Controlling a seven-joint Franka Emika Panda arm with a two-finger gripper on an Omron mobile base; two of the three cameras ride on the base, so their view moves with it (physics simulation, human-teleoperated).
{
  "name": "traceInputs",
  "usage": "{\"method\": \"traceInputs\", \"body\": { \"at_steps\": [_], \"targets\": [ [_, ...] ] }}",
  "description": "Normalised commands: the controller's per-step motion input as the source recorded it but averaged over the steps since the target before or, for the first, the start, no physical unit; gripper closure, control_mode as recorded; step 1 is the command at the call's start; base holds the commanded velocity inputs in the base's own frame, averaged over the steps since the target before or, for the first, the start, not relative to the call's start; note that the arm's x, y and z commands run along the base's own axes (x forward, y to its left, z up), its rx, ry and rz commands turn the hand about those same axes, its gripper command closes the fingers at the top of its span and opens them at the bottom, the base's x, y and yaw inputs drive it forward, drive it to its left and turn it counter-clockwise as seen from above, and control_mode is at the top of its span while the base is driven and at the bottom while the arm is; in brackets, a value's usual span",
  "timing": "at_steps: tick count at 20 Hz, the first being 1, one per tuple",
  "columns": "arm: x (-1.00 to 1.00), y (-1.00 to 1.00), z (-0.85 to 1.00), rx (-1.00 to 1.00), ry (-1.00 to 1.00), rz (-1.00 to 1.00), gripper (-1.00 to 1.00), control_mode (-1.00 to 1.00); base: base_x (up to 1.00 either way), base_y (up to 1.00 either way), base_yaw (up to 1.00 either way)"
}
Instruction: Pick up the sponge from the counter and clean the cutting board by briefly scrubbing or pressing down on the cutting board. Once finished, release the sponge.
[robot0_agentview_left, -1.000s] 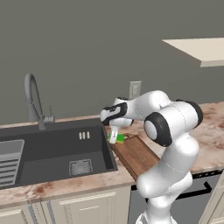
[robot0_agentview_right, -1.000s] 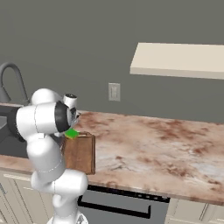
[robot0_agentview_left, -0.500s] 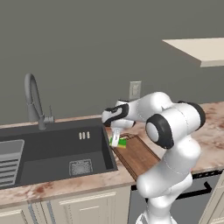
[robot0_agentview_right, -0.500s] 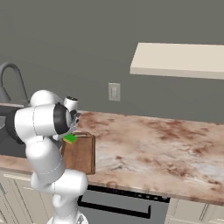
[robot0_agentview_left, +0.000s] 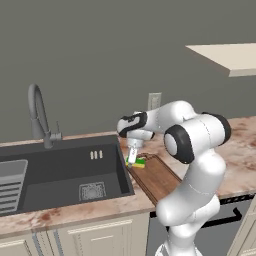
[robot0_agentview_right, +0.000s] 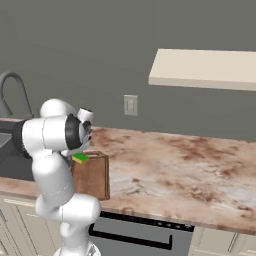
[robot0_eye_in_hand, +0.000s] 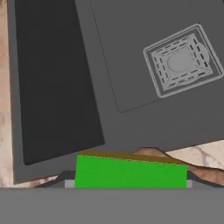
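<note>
Sponge (robot0_agentview_left: 138, 162) gripped in my end effector (robot0_agentview_left: 132, 161), pressed onto cutting board (robot0_agentview_left: 156, 176) at board's far corner, by sink (robot0_agentview_left: 60, 172) edge of bench (robot0_agentview_right: 170, 165).

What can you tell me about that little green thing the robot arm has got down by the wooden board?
It is the sponge, a small flat rectangular block, bright green on top with a yellow layer beneath, soft-looking. The gripper is shut on it, fingers coming down from above. It sits low at the end of the cutting board nearest the sink; whether it presses on the wood I cannot tell. In the hand view its green face lies between the fingertips.
</note>
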Motion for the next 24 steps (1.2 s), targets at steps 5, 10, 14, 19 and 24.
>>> {"method": "traceInputs", "body": {
  "at_steps": [5, 10, 14, 19, 24],
  "targets": [
    [-0.88, 0.00, -0.37, 0.00, 0.08, 0.02, 1.00, -1.00, 0.00, 0.00, 0.00],
    [-1.00, 0.00, -0.36, 0.00, -0.10, 0.00, 1.00, -1.00, 0.00, 0.00, 0.00],
    [-0.79, -0.05, -0.16, 0.00, -0.13, 0.00, 1.00, -1.00, 0.00, 0.00, 0.00],
    [-0.67, -0.31, -0.15, 0.04, 0.00, 0.00, 1.00, -1.00, 0.00, 0.00, 0.00],
    [-0.83, -0.39, -0.25, 0.10, 0.00, 0.00, 1.00, -1.00, 0.00, 0.00, 0.00]
  ]
}}
